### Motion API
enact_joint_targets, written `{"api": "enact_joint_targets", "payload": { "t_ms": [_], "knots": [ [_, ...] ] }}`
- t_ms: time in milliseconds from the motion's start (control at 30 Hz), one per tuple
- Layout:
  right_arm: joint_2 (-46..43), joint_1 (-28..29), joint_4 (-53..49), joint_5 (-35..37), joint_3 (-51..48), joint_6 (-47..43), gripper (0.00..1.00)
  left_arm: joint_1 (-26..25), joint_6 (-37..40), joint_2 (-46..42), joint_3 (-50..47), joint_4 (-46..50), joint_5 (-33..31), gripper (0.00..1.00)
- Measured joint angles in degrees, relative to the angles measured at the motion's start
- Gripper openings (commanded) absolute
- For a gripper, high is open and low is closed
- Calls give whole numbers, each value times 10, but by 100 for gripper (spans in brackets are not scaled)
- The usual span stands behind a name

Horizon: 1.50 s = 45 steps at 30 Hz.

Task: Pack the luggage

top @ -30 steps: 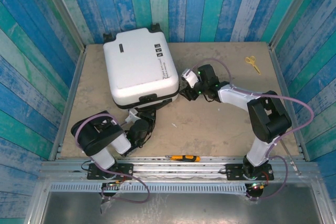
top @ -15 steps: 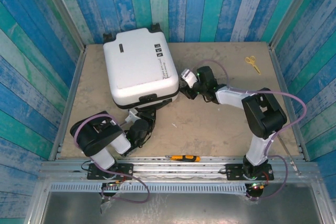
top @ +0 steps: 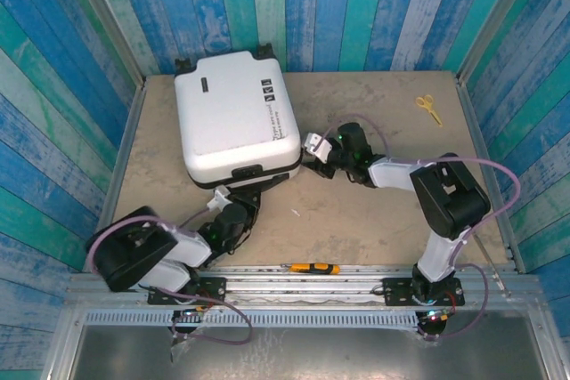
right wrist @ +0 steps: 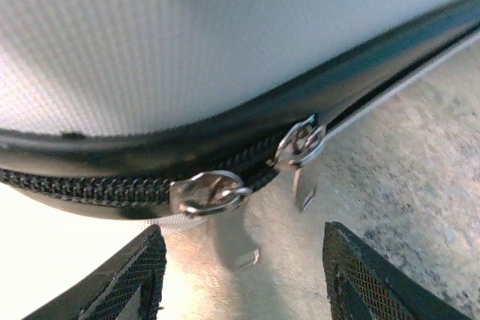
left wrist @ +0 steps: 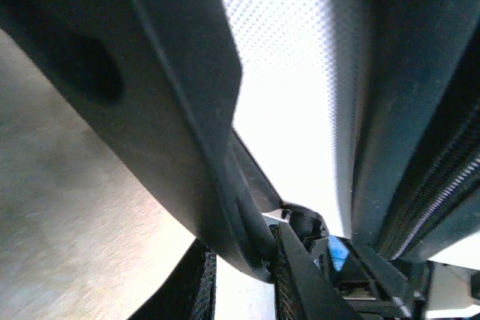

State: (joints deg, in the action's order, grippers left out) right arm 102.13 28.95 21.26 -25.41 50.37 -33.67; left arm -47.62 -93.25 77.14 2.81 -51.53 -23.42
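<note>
**At the zipper, a pinch that could miss**

Toward the far left of the table (top: 374, 211), the luggage (top: 236, 117) lies flat with its white shell up and its wheels by the back wall. My left fingers (left wrist: 196, 290) are at its near edge, drawn close together, with the black handle (left wrist: 150, 95) running down between them. I read that as a pinch on the handle. My right fingers (right wrist: 135, 275) are spread with nothing between them, just below the zipper (right wrist: 90, 185) on the case's right side. Two metal sliders sit there close together, the left slider (right wrist: 210, 192) and the right slider (right wrist: 300, 144), each with a small tab dangling.

I judge the step to be catching one tab to run the zipper. The tabs are thin, shiny and loose, so my fingers could shut on air below them, or the tab could slip out once I pull. With the sliders so near each other, I might also clamp both and jam them. If my left hold is weak, the pull could drag the whole case across the table.
</note>
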Motion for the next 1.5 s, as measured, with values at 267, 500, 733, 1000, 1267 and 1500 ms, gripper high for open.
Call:
{"api": "enact_joint_targets", "payload": {
  "t_ms": [267, 500, 733, 1000, 1267, 1500],
  "knots": [
    [-89, -57, -92, -97, 14, 33, 52, 4, 4, -353, -19, 382, 12, 0],
    [-104, -16, -197, -81, 36, 46, 57, 12, 5, -588, -8, 607, 18, 0],
    [-138, 59, -214, -36, 2, 52, 63, 13, 4, -544, 2, 636, 20, 0],
    [-145, 80, -222, -15, -7, 49, 64, 13, 6, -498, 0, 591, 13, 0],
    [-130, 104, -221, 2, 4, 50, 64, 13, 9, -494, 0, 585, 12, 0],
    [-104, 107, -220, 26, 35, 56, 63, 13, 9, -500, -2, 588, 12, 0]
  ]
}}
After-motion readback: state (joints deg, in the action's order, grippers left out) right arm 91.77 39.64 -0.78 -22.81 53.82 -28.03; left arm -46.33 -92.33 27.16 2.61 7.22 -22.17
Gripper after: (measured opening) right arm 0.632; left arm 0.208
